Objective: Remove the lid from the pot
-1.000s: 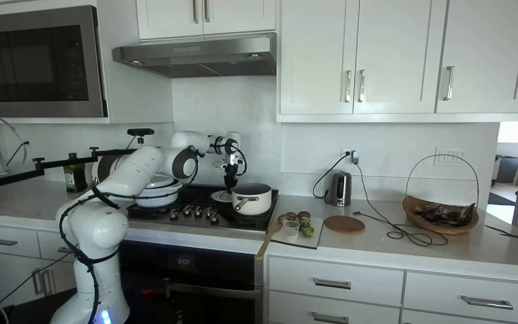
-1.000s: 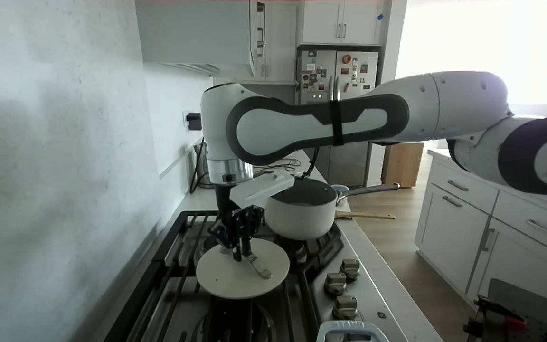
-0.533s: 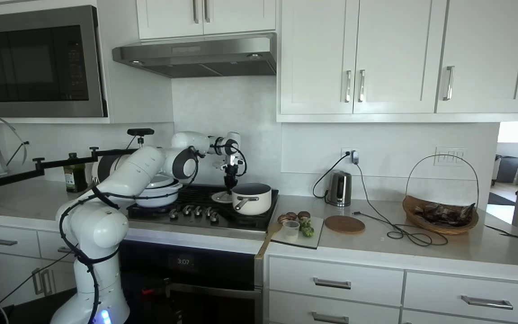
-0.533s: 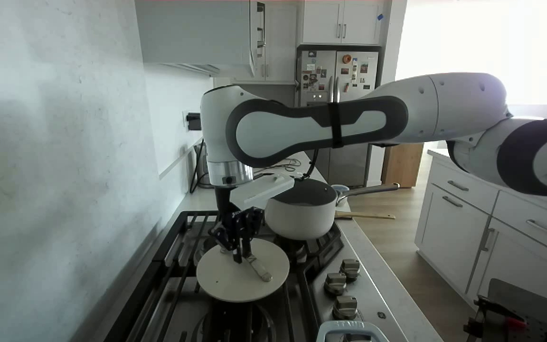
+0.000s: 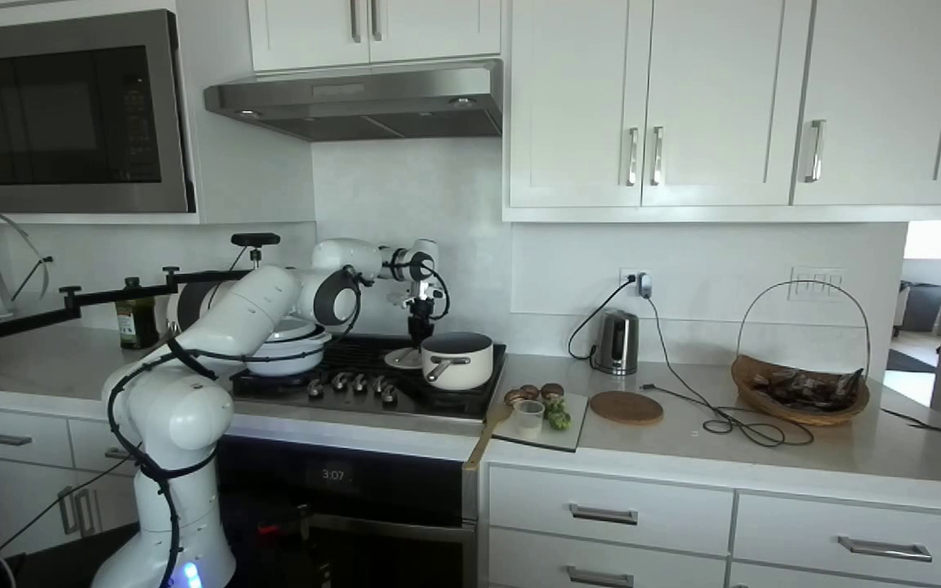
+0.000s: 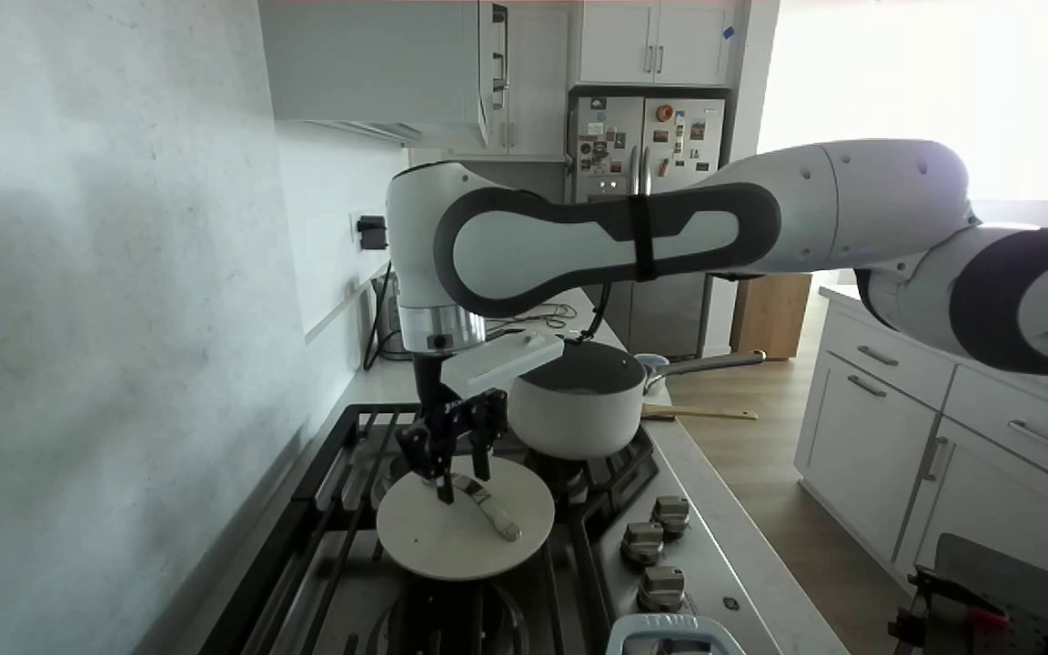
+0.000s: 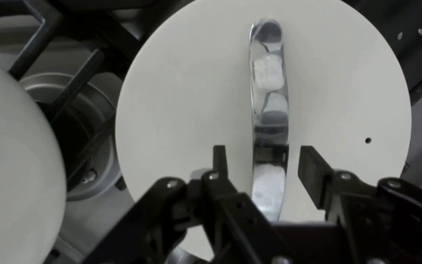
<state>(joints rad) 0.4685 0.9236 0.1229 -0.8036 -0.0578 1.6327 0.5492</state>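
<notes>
In the wrist view the lid (image 7: pixel 229 106) fills the middle of the frame, its metal handle (image 7: pixel 269 106) running from near the top down between the jaws. The gripper (image 7: pixel 263 161) has those jaws spread, a gap showing on both sides of the handle; how high their tips sit above the lid I cannot tell. The lid lies flat on the grates (image 7: pixel 72 84) of the stove (image 5: pixel 446 408).

From the left in an exterior view, a microwave (image 5: pixel 54 122) takes the upper left, and a dark bottle (image 5: pixel 137 318) stands below it on the worktop (image 5: pixel 675 441). The arm (image 5: pixel 242 310) crosses in front of a larger white pot (image 5: pixel 278 367). Right of the lid, near but apart, stands the cream pot (image 5: pixel 474 371), open and dark inside, close beside the jaws. Past it come a wooden utensil (image 5: pixel 484 441), a board (image 5: pixel 566 441) bearing brown round pieces (image 5: pixel 552 391), a clear cup (image 5: pixel 528 416) and a green bunch (image 5: pixel 557 418), then a kettle (image 5: pixel 619 343), a round brown mat (image 5: pixel 626 407) and, at far right, a basket (image 5: pixel 797 416).

The bottle's label (image 5: pixel 126 324) is too small to read. Lower left of centre, the oven display (image 5: pixel 337 474) reads 3:07. Notes (image 6: pixel 619 140) on the refrigerator (image 6: pixel 624 109), upper right of centre in an exterior view, cannot be read either.
</notes>
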